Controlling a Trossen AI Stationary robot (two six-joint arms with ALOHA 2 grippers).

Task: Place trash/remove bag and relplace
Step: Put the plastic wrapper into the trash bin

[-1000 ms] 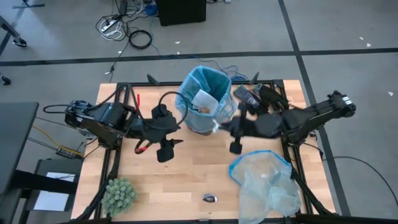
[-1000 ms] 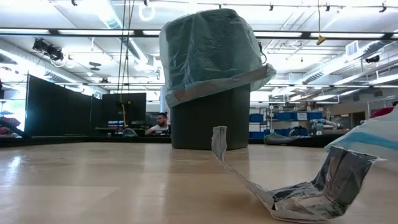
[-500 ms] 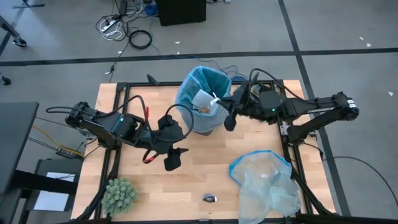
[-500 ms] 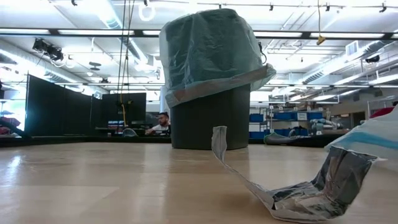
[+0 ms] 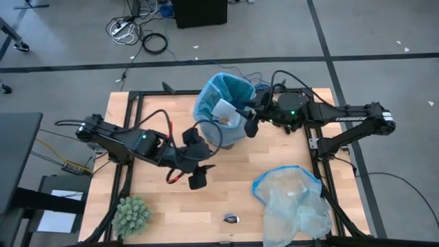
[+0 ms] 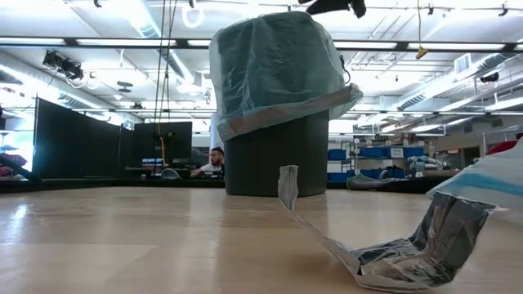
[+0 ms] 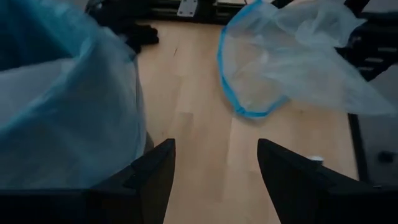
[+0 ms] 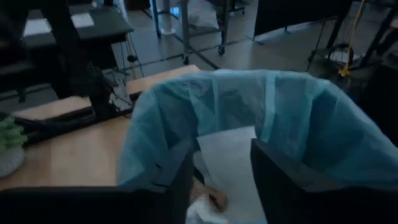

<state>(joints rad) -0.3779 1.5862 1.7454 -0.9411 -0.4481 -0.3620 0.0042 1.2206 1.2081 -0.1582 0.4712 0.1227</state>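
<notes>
Roughly partway through, by the look of it. Blue bag (image 5: 228, 96) on the bin (image 6: 276, 159) at the back middle of the table (image 5: 158, 206), rim folded over the outside, not pulled out yet. Already some trash in there: a big white sheet (image 5: 225, 110) and brownish bits under it. Left to do: a crumpled wrapper (image 5: 232, 219) lying near the front edge, well apart from the bin, then the whole swap, lifting the full liner out and fitting a fresh one. Probably the pale clear bag with the blue rim (image 5: 291, 199) sprawled on the right front corner, though that's just a guess.

Right gripper (image 5: 251, 120) stretched in from the right, hanging at the bin's rim just above the opening, fingers spread with nothing pinched between them, white sheet showing below in the wrist view. Looks like a drop-off pose.

Left gripper (image 5: 197, 173) high over the wood in front of the bin, pointing toward the pale bag, fingers parted and empty too.

Green spiky ball (image 5: 131, 214) parked at the front left corner, not part of this.
</notes>
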